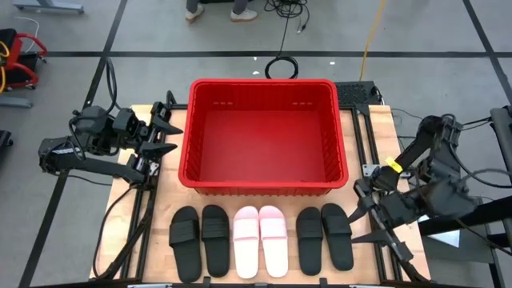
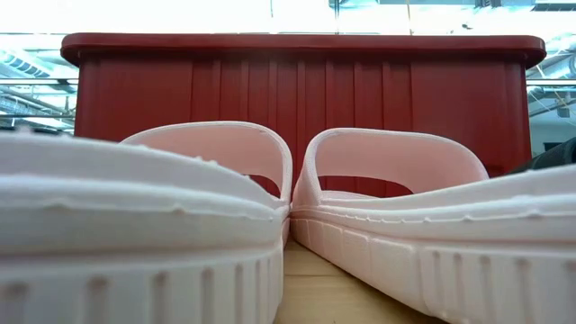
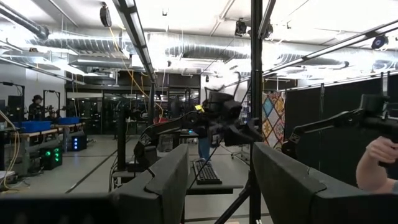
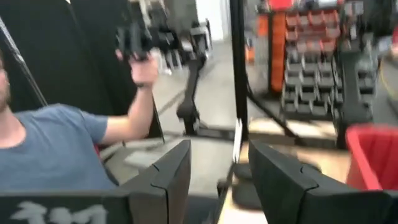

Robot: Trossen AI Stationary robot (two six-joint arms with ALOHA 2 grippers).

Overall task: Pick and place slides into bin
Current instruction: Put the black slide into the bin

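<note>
On the table, near edge: six slides in one row, toes toward the bin — black pair (image 1: 200, 241), pink-white pair (image 1: 259, 240), black pair (image 1: 324, 237); none lifted, none touched by either arm.
Pink-white pair, low view: left slide (image 2: 144, 225) and right slide (image 2: 423, 225) side by side, inner edges almost touching, straps up.
Bin: red crate (image 1: 262, 186) at table centre, just beyond the row; bare floor inside, no slide in it; ribbed near wall (image 2: 297, 94) directly behind the pink pair.
Left gripper (image 1: 164, 136): off the bin's left wall, fingers spread apart, nothing between them; aimed level out over the table, with the fingers (image 3: 163, 180) framing only the room beyond.
Right gripper (image 1: 366, 214): off the bin's near right corner, high above the table, well clear of the right-hand black pair; fingers (image 4: 171, 174) parted, nothing held.
Progress: none so far, judging by the bare bin and the full row; all six slides left to move.
Step in hand: likely the opening reach; right arm best placed for the nearest black slide (image 1: 337, 235).
People: seated person in a blue shirt (image 4: 50, 146) in the right wrist view, feet (image 1: 216, 11) at the far edge of the high view, a hand (image 3: 379, 163) in the left wrist view; all away from the table.
</note>
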